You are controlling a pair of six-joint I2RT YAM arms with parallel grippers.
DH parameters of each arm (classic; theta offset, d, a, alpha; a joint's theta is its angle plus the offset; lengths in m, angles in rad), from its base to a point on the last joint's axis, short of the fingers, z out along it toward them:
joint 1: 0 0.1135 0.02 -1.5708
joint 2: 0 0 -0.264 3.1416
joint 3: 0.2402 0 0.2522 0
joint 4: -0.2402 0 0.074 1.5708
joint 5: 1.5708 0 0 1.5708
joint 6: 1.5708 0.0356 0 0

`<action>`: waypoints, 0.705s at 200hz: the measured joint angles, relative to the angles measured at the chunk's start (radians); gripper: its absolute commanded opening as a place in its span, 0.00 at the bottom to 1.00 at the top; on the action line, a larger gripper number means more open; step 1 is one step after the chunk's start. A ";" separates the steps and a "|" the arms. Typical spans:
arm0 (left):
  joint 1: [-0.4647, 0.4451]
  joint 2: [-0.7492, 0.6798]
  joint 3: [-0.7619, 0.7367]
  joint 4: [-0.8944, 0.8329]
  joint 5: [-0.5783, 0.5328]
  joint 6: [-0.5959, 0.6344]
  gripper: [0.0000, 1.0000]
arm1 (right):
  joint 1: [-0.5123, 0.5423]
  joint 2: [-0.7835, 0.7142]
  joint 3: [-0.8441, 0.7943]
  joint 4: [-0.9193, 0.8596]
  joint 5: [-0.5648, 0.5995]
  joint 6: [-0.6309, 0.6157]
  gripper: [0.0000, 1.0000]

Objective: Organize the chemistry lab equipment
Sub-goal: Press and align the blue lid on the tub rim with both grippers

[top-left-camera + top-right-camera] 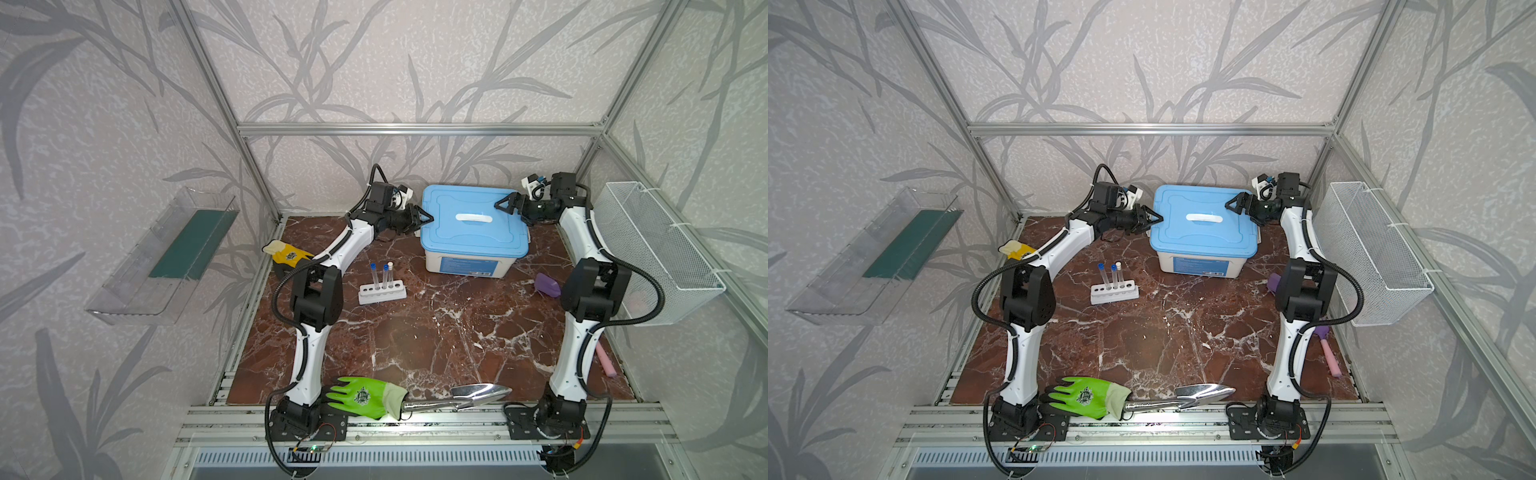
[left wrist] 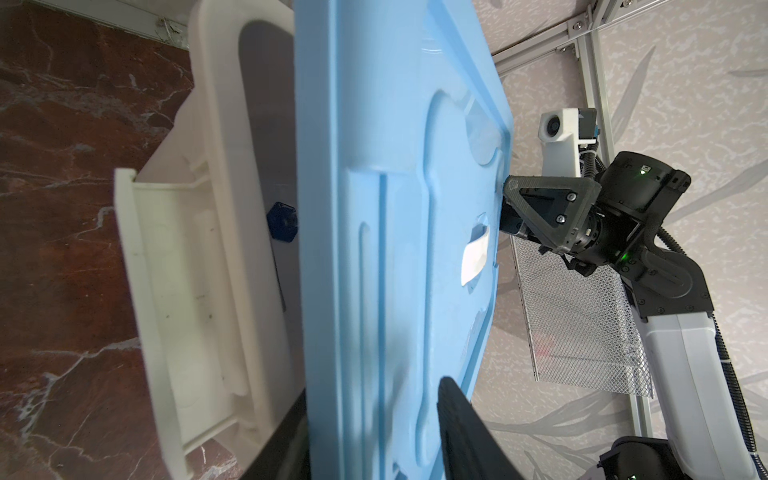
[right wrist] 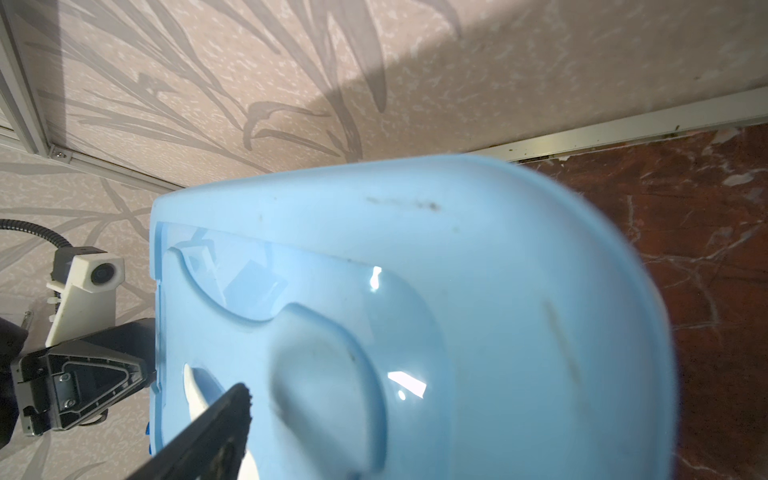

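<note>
Holding stiff blue plastic lid (image 1: 457, 239) by rim, left gripper (image 1: 426, 218) clamped, right gripper (image 1: 500, 204) apart; we'd pinch fragile clear capped test tubes (image 1: 385, 276) mid-barrel.

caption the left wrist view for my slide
blue lid over the white box, right end effector at its far edge

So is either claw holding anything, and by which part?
The left gripper clamps the blue lid by its edge, raised off the white box. The right gripper sits at the opposite edge; its grip cannot be told.
</note>
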 measured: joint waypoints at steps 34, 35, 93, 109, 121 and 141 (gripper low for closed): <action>0.001 0.000 -0.002 0.013 0.001 0.000 0.47 | 0.004 -0.014 -0.025 0.034 0.019 0.001 1.00; 0.001 0.000 -0.002 0.013 0.001 0.000 0.47 | 0.004 -0.014 -0.026 0.035 0.019 0.001 1.00; 0.009 0.000 -0.023 0.034 0.007 -0.006 0.55 | 0.008 -0.023 -0.048 0.078 0.034 0.000 0.99; 0.012 0.000 -0.026 0.043 0.011 -0.008 0.58 | 0.009 -0.023 -0.048 0.079 0.034 -0.002 0.99; 0.014 0.000 -0.027 0.045 0.013 -0.009 0.62 | 0.009 -0.023 -0.048 0.079 0.034 -0.004 0.99; 0.016 0.000 -0.027 0.052 0.018 -0.009 0.66 | 0.009 -0.023 -0.048 0.079 0.034 -0.005 0.99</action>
